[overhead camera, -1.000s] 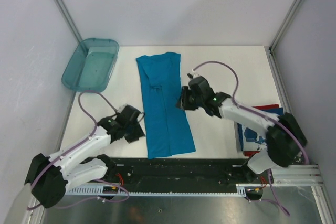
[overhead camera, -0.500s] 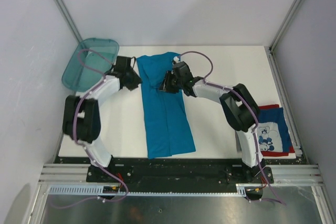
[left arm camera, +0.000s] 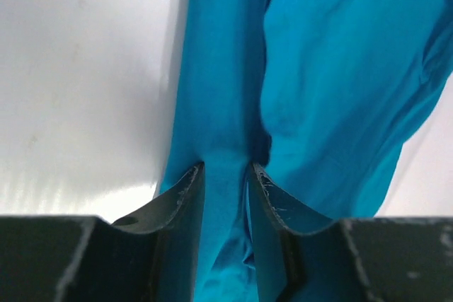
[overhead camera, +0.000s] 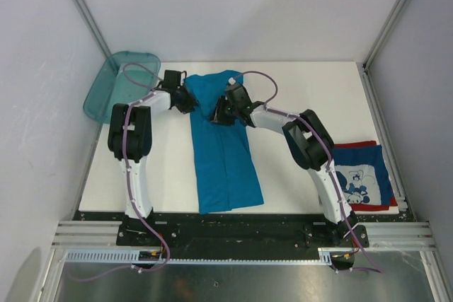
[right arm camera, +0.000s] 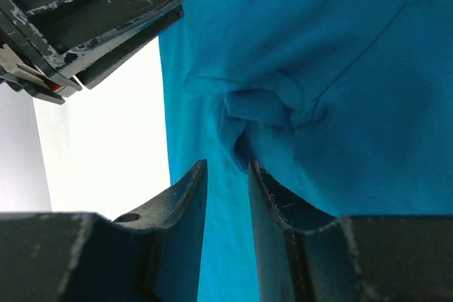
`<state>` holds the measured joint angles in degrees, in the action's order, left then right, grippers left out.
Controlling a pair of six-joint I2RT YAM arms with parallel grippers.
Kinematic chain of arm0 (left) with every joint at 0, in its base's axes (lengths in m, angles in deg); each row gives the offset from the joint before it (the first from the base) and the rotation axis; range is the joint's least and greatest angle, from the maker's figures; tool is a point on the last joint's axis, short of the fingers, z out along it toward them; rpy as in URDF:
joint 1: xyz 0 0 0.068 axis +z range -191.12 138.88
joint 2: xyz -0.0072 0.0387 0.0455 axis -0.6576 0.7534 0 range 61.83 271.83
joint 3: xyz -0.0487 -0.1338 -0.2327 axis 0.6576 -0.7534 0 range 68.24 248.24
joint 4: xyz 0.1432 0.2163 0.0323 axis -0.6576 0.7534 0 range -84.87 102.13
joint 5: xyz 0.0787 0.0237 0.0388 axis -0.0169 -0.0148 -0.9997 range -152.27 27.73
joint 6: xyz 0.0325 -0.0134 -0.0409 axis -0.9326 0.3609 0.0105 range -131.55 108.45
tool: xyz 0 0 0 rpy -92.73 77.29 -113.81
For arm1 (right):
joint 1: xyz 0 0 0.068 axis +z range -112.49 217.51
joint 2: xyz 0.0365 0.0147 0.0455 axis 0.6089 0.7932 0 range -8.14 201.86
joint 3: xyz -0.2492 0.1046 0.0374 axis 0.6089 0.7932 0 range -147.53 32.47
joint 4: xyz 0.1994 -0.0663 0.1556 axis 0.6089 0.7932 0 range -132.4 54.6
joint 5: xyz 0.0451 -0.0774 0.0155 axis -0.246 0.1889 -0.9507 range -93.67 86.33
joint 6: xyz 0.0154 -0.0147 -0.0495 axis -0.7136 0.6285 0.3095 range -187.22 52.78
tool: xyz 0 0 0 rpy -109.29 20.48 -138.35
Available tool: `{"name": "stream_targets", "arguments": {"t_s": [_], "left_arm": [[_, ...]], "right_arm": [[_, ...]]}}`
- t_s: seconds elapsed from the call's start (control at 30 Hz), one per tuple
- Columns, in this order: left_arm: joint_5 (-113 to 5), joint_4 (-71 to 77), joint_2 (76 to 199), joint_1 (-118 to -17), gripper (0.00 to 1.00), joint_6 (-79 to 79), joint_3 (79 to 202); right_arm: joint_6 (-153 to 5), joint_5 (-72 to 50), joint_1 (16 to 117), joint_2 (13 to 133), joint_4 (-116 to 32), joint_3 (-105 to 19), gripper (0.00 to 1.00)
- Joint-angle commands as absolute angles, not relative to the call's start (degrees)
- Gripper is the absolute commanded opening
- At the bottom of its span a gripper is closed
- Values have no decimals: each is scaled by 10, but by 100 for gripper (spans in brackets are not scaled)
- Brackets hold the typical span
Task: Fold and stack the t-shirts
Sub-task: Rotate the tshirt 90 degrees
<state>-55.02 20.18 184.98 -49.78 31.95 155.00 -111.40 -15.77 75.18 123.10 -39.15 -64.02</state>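
Observation:
The teal-blue t-shirt lies as a long strip down the middle of the white table. My left gripper is at its upper left edge, and in the left wrist view its jaws are nearly closed with teal cloth below them. My right gripper sits on the shirt's upper middle; in the right wrist view its narrow jaws are part open over teal cloth just behind a bunched fold. The folded dark blue printed t-shirt lies at the right edge.
A translucent teal bin stands at the back left, close to the left arm. The enclosure walls and metal posts ring the table. The left gripper's fingers show close by in the right wrist view.
The left arm swung from the near side up to the shirt's top end. The left arm stretched forward and its gripper reached the shirt's left edge. The right gripper shifted slightly left.

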Motion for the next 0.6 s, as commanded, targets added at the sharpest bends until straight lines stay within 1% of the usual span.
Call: {"name": "stream_targets", "arguments": {"t_s": [0.0,0.23,0.4,0.5,0.57], "left_arm": [[-538,187,1865,-485,36,307,1580],[-531,188,1878,-481,36,307,1577],[-525,188,1880,-478,36,306,1580],[-521,187,1882,-477,35,305,1582],[-519,188,1883,-476,35,304,1583]], "right_arm": [[-1126,-158,748,1255,-381,-689,34],[-1132,-146,752,1282,-363,-727,34],[-1135,-139,755,1294,-348,-744,31],[-1136,-133,756,1291,-347,-743,25],[-1137,-130,755,1288,-348,-744,18]]}}
